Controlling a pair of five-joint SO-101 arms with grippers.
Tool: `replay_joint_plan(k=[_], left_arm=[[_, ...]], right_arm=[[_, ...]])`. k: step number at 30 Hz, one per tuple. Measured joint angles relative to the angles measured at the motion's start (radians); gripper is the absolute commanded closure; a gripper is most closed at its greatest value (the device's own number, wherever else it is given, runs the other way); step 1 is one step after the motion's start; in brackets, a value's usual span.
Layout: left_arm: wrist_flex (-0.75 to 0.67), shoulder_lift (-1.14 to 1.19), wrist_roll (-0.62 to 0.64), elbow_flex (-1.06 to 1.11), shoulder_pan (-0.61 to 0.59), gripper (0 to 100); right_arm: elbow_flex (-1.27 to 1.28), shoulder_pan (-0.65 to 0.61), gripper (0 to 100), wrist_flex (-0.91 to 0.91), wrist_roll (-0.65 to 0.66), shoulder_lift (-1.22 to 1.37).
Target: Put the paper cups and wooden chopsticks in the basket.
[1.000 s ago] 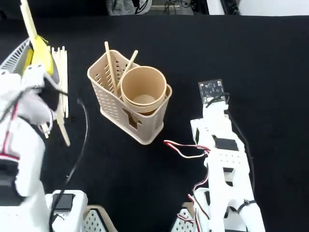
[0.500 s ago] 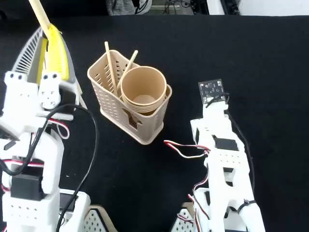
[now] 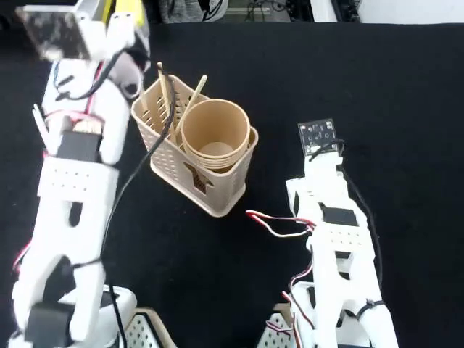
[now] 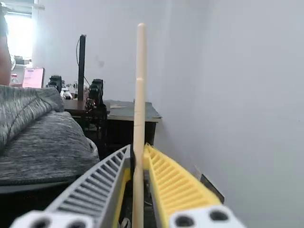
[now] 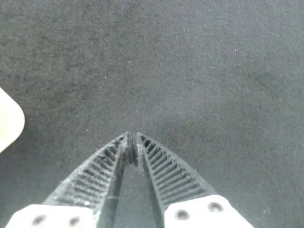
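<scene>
Pale wooden chopstick point(image 4: 139, 71) sat gripped in the left hand point(image 4: 138, 148), likely needing lowering into the beige plastic basket point(image 3: 170, 165) next.

Tan slotted basket point(image 3: 190, 156), stood upright. Held stacked tan cups point(image 3: 215, 134), open side up, with chopsticks point(image 3: 198, 87) leaning just beside them. One more chopstick point(image 4: 138, 118), pointed straight up, pinched in the left gripper point(image 4: 137, 153).

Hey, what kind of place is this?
Probably a robotics lab or workshop: a black-covered table, a desk with electronics behind, and cables at the table's far edge.
</scene>
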Motion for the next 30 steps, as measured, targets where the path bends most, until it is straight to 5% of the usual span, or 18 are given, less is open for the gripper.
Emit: replay_joint_plan(k=[20, 23, 26, 30], left_arm=[[0.003, 0.034, 0.137, 0.183, 0.014, 97], [0.009, 0.026, 0.137, 0.184, 0.015, 90], [0.087, 0.020, 0.137, 0.184, 0.023, 79], [0.287, 0.020, 0.137, 0.153, 0.057, 78]], right_arm=[[0.000, 0.000, 98.5, 0.000, 0.041, 0.000], [0.000, 0.000, 98.5, 0.000, 0.041, 0.000], [0.000, 0.000, 98.5, 0.000, 0.041, 0.000], [0.000, 0.000, 98.5, 0.000, 0.041, 0.000]])
